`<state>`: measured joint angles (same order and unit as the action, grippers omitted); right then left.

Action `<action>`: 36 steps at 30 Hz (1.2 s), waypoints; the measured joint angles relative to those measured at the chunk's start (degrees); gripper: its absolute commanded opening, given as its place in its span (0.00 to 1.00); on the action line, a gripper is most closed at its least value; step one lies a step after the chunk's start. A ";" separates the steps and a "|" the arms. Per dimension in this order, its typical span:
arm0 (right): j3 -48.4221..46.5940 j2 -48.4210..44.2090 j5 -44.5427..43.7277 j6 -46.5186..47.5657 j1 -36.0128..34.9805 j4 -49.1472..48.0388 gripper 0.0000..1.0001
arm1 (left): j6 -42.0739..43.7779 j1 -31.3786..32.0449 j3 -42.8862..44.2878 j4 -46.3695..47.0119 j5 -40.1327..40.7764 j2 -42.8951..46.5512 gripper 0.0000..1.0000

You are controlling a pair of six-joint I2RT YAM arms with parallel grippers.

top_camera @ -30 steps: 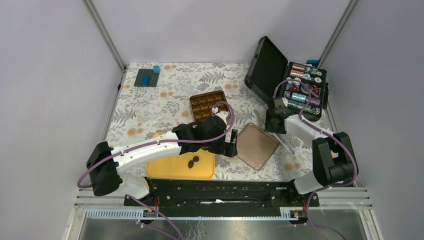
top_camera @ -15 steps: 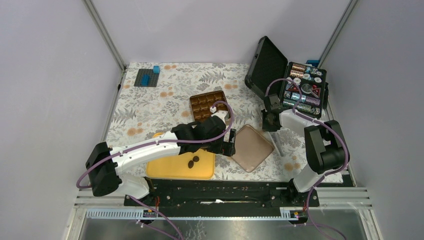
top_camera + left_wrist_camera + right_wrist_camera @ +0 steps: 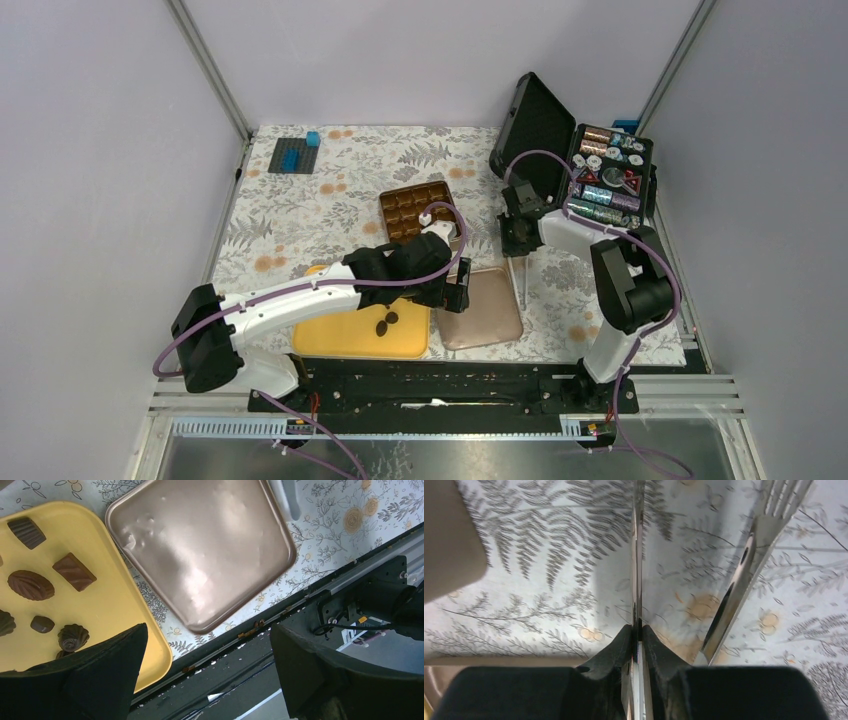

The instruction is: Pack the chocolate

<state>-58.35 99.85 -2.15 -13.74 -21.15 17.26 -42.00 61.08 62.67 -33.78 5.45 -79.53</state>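
The left pincer (image 3: 207, 642) is spread wide with nothing between its fingers. It hangs over the left edge of the bronze lid (image 3: 200, 555), just beside the yellow tray (image 3: 115, 610). The chocolate (image 3: 30, 585) lies loose on that tray: dark ovals, a shell-shaped piece and a brown bar, each apart from the others. I judge the pieces to be light and stiff, but easy to mark or crack and a little slippery. A soft pinch across the short sides, low on the piece, seems best.

The right pincer (image 3: 638, 632) is pressed together on one thin blade of the metal tongs (image 3: 744, 575), which reach out over the worktop (image 3: 549, 605).

The left arm is stretched low across to the right, over the tray. The right arm is folded, with the elbow raised near its base and the forearm reaching far and left. It ends not far from the brown box (image 3: 415, 210) with compartments, where the pieces probably must go.
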 measured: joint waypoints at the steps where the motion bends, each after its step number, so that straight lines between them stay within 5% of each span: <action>1: -1.01 0.83 -0.17 0.00 -0.72 0.04 0.19 | 0.00 0.00 0.00 -0.04 0.02 0.00 0.99; 9: -6.16 5.05 -3.06 0.74 -3.10 0.52 0.57 | -0.02 -0.02 0.00 -0.37 0.68 0.00 0.99; 13: -6.51 4.87 -4.87 1.40 -3.34 0.85 0.68 | -0.02 -0.02 0.00 -0.39 0.96 0.04 0.99; 19: -3.89 -2.51 -5.57 0.66 -3.34 1.29 0.98 | -0.02 -0.17 0.00 -0.39 1.11 0.04 0.99; 26: 9.68 -18.93 -6.45 -2.67 -3.37 -1.51 1.00 | 0.07 -0.24 0.00 -0.39 1.20 0.02 0.99; 36: 15.67 -19.26 -7.56 -5.51 -3.43 -2.91 0.95 | 0.17 -0.24 0.07 -0.39 1.16 -0.94 0.99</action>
<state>-42.68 80.60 -9.72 -19.25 -24.58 14.35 -41.82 60.84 62.74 -34.17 6.61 -80.47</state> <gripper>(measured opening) 0.990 0.985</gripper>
